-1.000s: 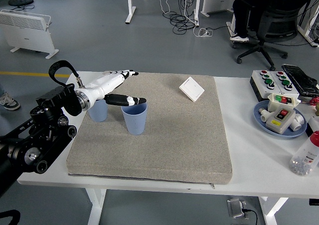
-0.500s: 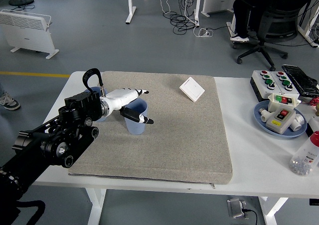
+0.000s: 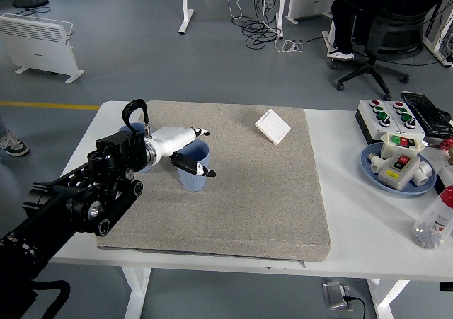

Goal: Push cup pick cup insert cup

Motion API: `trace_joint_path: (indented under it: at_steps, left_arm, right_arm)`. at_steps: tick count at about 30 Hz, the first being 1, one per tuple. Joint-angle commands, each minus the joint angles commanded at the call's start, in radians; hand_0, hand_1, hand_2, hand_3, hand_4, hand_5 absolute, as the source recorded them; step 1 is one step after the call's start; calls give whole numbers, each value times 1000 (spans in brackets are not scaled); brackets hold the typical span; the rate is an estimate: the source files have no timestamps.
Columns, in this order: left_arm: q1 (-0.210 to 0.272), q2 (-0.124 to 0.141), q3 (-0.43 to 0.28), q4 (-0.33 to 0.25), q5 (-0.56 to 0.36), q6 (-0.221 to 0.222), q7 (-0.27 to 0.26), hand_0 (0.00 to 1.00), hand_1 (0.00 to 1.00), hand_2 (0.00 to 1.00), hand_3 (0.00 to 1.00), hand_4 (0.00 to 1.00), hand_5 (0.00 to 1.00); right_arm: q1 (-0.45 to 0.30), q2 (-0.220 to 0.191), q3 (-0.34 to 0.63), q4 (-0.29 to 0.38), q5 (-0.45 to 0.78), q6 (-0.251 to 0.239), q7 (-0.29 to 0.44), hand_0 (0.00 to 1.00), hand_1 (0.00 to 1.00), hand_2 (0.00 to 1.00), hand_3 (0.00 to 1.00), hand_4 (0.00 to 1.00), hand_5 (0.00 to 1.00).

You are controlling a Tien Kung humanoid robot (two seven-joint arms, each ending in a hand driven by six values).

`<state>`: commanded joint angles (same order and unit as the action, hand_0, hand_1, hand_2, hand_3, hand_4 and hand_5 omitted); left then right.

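One white table [image 3: 354, 213] carries a grey felt mat [image 3: 241, 192]. On the mat's left part stands a pale blue plastic cup [image 3: 192, 170], upright. The left hand [image 3: 180, 148] spans its rim, fingers [image 3: 198, 131] behind, thumb in front, gripping it. A second blue cup [image 3: 134, 129] peeks out behind the wrist.

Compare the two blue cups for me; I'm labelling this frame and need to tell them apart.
The front cup stands in open view right of the left hand, whose fingers reach over its rim and thumb lies across its front; the rear cup is mostly hidden behind the wrist. The front cup sits farther onto the grey mat; the rear cup is near its left edge. Both are blue and upright.
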<state>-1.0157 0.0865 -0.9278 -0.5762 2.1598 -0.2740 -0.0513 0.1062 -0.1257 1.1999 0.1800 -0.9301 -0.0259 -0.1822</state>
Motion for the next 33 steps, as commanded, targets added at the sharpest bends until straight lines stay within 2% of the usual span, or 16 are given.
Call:
trace_joint_path:
  at_steps: [2,3,8,9,14,15,20,21,23,29,33]
  left_arm:
    - [1,1,1,0,15,-4,-1,663,783,904,871,934,589]
    - [1,1,1,0,17,-4,-1,530,717,856,807,897,531]
    - [5,6,1,-3,36,2,-14,530,717,856,807,897,531]
    - [5,8,3,-3,44,12,-25,424,630,761,709,836,442]
    - [5,11,-3,-1,92,54,-61,424,630,761,709,836,442]
    - [5,11,-4,-1,96,57,-64,298,526,642,568,814,390]
    - [11,18,-17,0,109,69,-76,298,526,642,568,814,390]
    - [12,19,-19,0,109,71,-78,245,484,581,513,806,374]
    - [14,21,-20,0,109,74,-84,245,484,581,513,806,374]
    - [20,30,-23,-12,109,66,-87,222,474,544,502,799,357]
    - [27,42,-25,-44,109,49,-82,213,474,538,498,797,350]
  right_arm:
    - [0,0,0,0,-1,0,0,755,626,646,558,81,463]
    - [0,0,0,0,-1,0,0,755,627,646,558,82,464]
    - [0,0,-1,0,-1,0,-1,755,627,646,558,82,464]
    - [0,0,-1,0,-1,0,-1,755,627,645,558,82,463]
    - [0,1,-2,0,0,0,0,755,627,645,558,82,463]
    - [0,1,-2,0,0,0,0,755,627,646,558,81,463]
    - [0,1,-2,0,3,0,1,755,627,646,558,81,463]
    - [0,1,-2,0,3,0,1,755,627,645,558,82,462]
    - [0,1,-1,0,0,0,1,755,627,645,558,82,462]
    - [-1,1,0,0,0,0,1,755,626,645,558,82,462]
    - [-1,2,2,0,2,-1,1,755,626,644,558,82,462]
